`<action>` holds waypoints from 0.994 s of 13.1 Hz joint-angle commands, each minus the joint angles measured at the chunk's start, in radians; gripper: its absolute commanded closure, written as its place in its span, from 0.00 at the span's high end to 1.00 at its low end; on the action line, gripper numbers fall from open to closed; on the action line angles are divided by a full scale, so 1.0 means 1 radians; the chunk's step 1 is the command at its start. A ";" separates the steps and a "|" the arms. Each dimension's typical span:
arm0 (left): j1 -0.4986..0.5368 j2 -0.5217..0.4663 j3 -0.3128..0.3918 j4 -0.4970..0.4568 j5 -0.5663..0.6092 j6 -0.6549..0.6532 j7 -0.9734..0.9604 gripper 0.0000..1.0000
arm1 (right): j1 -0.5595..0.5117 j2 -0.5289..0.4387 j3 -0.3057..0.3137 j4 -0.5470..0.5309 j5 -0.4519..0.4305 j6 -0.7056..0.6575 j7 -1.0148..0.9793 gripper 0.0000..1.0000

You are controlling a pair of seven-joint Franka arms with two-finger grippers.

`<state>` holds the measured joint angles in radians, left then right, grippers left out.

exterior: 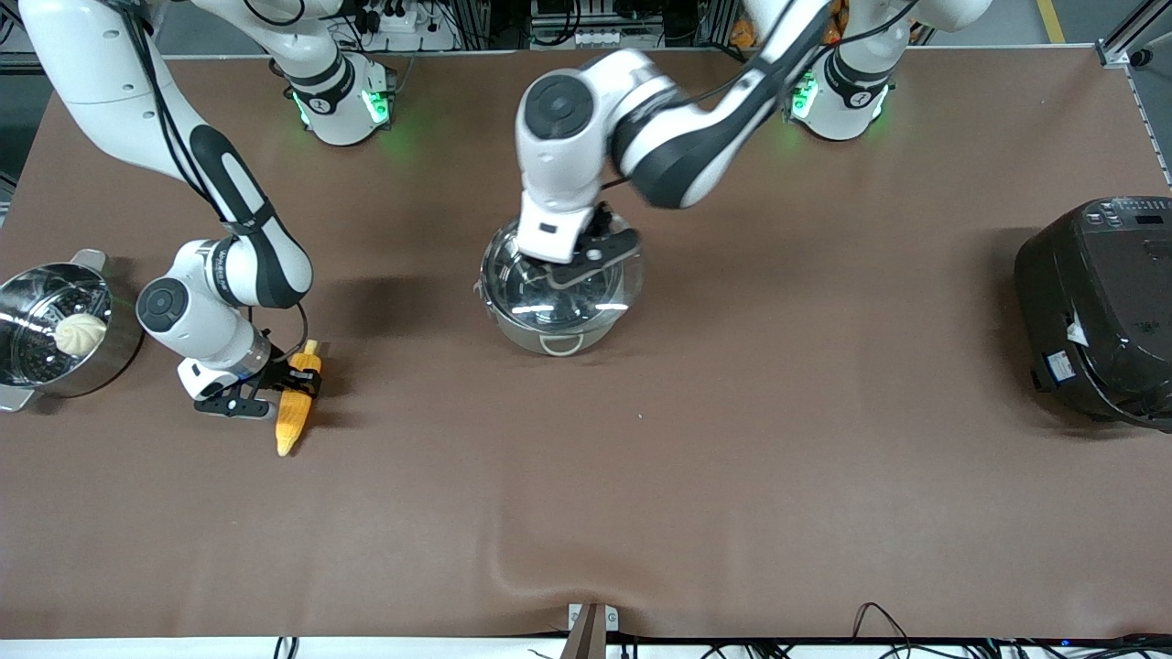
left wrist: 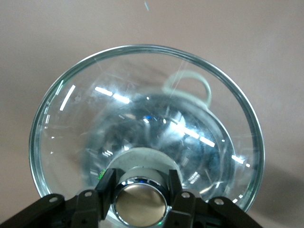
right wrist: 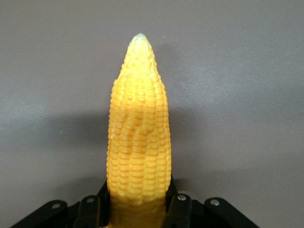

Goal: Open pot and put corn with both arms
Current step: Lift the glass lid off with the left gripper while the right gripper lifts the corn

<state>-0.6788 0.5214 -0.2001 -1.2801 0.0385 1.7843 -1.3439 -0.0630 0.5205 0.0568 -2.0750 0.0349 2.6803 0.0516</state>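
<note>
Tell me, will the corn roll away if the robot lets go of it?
Probably a little. The corn is round and tapered, so it would likely roll in a curve, not straight. Its bumpy kernels should help the right gripper, closed across its thick half, hold it without slipping. It looks stiff, so it shouldn't droop when lifted.

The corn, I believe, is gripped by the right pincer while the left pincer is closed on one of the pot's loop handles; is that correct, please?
Not quite: the left pincer is closed on the lid's silver knob, not a loop handle, as the left wrist view shows. The right pincer does grip the corn.
</note>
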 commanded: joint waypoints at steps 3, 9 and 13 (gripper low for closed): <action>0.278 -0.194 -0.007 -0.105 0.008 -0.143 0.360 0.00 | 0.002 -0.138 0.072 0.117 0.014 -0.325 0.135 0.00; 0.614 -0.256 -0.010 -0.390 0.009 0.045 0.833 0.00 | 0.084 -0.198 0.265 0.364 -0.007 -0.654 0.488 0.00; 0.694 -0.248 -0.009 -0.652 0.036 0.356 0.925 0.00 | 0.087 -0.194 0.484 0.381 -0.192 -0.654 0.745 0.00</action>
<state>-0.0043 0.3214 -0.1932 -1.7886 0.0457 2.0097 -0.4353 0.0388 0.3170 0.4498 -1.7158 -0.0705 2.0388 0.6744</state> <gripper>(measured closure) 0.507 0.634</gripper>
